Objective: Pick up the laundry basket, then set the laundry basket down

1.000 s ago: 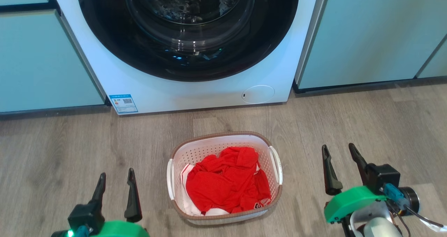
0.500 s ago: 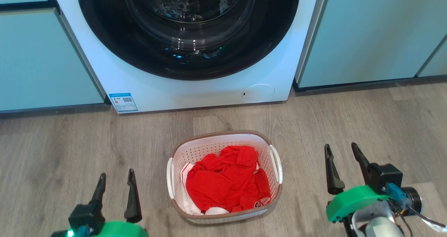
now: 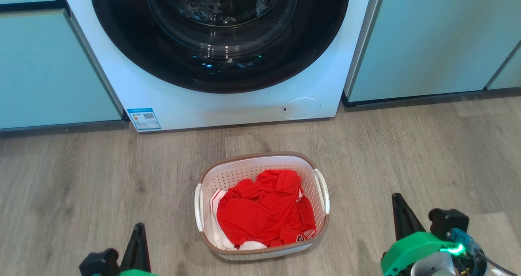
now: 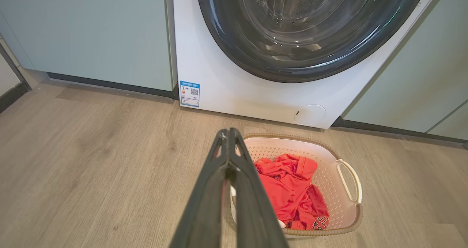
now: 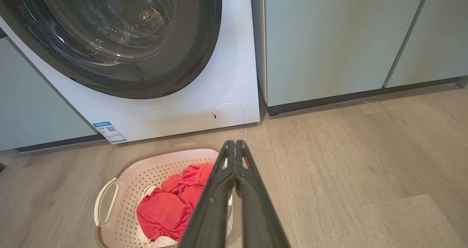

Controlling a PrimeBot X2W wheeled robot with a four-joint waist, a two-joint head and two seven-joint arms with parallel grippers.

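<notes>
The laundry basket (image 3: 248,168) stands on the wooden floor in front of the washing machine, white and perforated with a brown rim and a white handle on each side. Red clothes (image 3: 262,211) lie inside it over something white. My left gripper (image 3: 138,229) is low at the left of the basket, shut and empty, apart from it. My right gripper (image 3: 398,200) is at the basket's right, shut and empty too. In the left wrist view the closed fingers (image 4: 228,156) rise before the basket (image 4: 329,153). In the right wrist view the closed fingers (image 5: 234,156) overlap the basket (image 5: 146,167).
A white front-loading washing machine (image 3: 252,105) with a dark round door stands right behind the basket. Pale green cabinets (image 3: 427,44) flank it on both sides. Bare wooden floor (image 3: 81,178) spreads left and right of the basket.
Both grippers have shut and dropped lower in the head view. The basket has stayed where it was.
</notes>
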